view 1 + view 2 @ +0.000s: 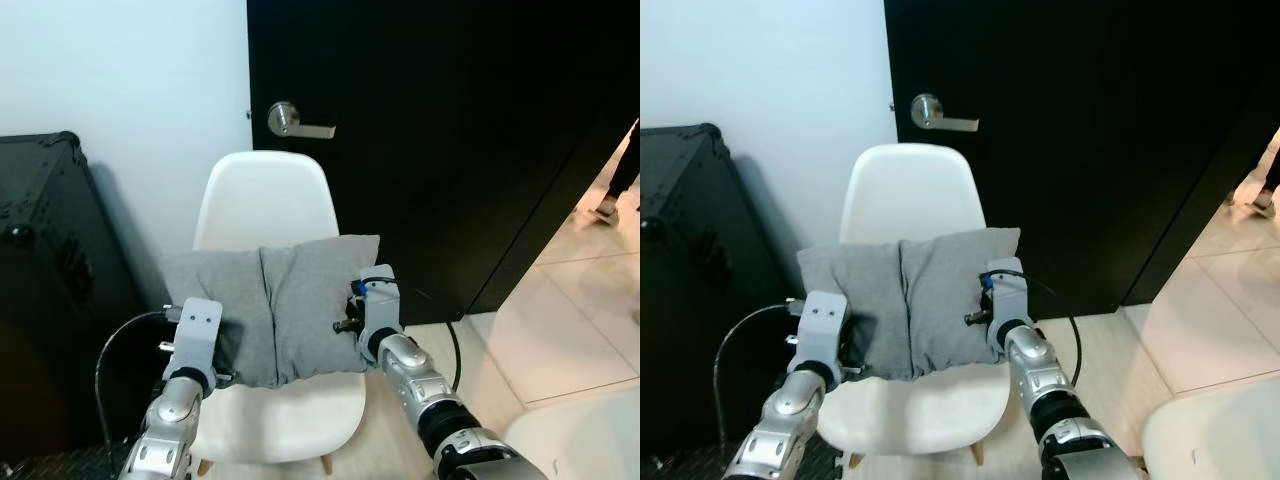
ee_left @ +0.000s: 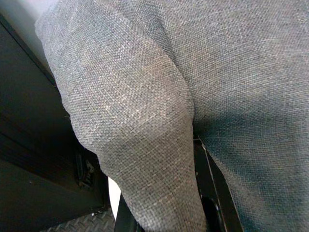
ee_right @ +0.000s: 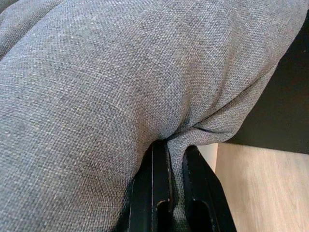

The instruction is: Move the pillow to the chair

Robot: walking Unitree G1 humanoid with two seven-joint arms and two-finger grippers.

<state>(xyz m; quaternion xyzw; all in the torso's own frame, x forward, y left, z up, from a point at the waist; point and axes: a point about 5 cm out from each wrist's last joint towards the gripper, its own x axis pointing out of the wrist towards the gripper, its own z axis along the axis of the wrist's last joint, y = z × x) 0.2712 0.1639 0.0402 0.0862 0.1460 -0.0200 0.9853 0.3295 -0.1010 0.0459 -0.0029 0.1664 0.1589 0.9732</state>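
A grey woven fabric pillow, creased down its middle, is held up in front of a white moulded plastic chair. The left gripper pinches the pillow's left lower edge, fabric clamped between its 2 black fingers. The right gripper pinches a fold at the pillow's right edge likewise. Behind the chair stands a black door with a silver lever handle.

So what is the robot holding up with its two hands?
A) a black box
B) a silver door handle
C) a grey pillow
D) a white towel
C: both the left gripper and the right gripper pinch the fabric of the grey pillow, one at each side, in front of the white chair.
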